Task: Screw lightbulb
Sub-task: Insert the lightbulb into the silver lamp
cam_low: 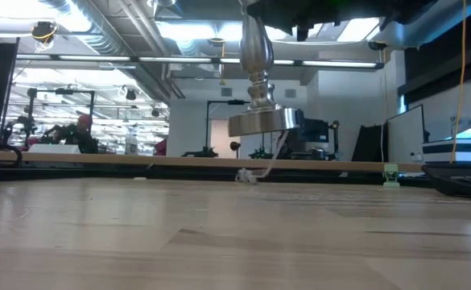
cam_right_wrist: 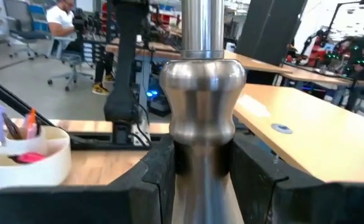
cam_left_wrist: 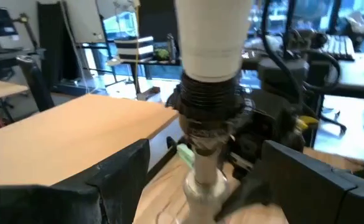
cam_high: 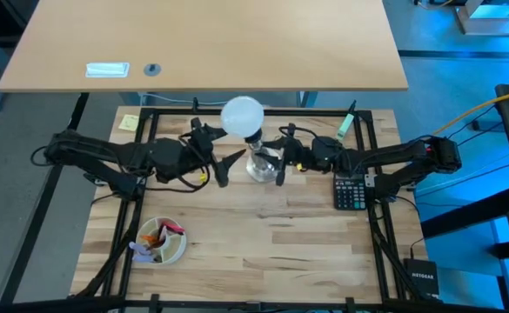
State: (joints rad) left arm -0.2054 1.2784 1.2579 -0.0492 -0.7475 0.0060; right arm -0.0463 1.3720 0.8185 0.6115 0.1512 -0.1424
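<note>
Spread wide, my left pincer (cam_high: 228, 165) flanks the stand (cam_high: 261, 163) without gripping. Above, the lightbulb (cam_high: 242, 116) sits in the black socket (cam_left_wrist: 210, 106). My right pincer (cam_high: 282, 165) pinches the stem, lifted off the tabletop (cam_high: 263, 235); any slip drops both.

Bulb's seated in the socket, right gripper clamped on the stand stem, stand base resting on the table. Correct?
Not quite. The low view shows the stand base lifted clear of the table. The rest holds: lightbulb in the socket, right gripper clamped on the stem.
</note>
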